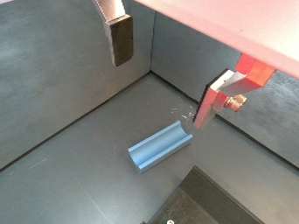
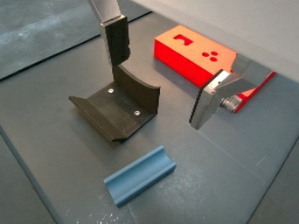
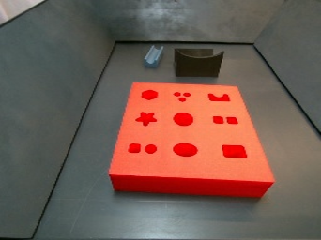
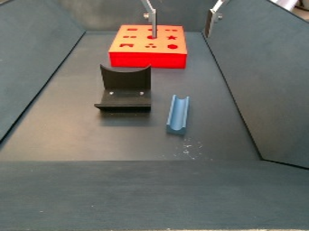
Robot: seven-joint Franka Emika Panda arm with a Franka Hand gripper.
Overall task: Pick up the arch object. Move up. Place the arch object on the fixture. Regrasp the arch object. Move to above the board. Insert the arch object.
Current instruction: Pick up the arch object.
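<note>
The arch object (image 2: 140, 175) is a small pale blue block lying on the dark floor, apart from everything else; it shows in both wrist views (image 1: 160, 146) and both side views (image 3: 154, 55) (image 4: 180, 114). The dark fixture (image 2: 117, 109) stands beside it, also seen in the side views (image 3: 197, 62) (image 4: 123, 88). The red board (image 3: 189, 173) lies further off (image 4: 151, 59) (image 2: 176, 68). My gripper (image 2: 159, 92) is open and empty, held well above the floor over the arch object (image 1: 160, 92), with its fingers showing at the top of a side view (image 4: 183, 13).
Grey walls enclose the floor on all sides (image 3: 75, 84). A corner of the fixture (image 1: 216, 203) shows close to the arch object in a wrist view.
</note>
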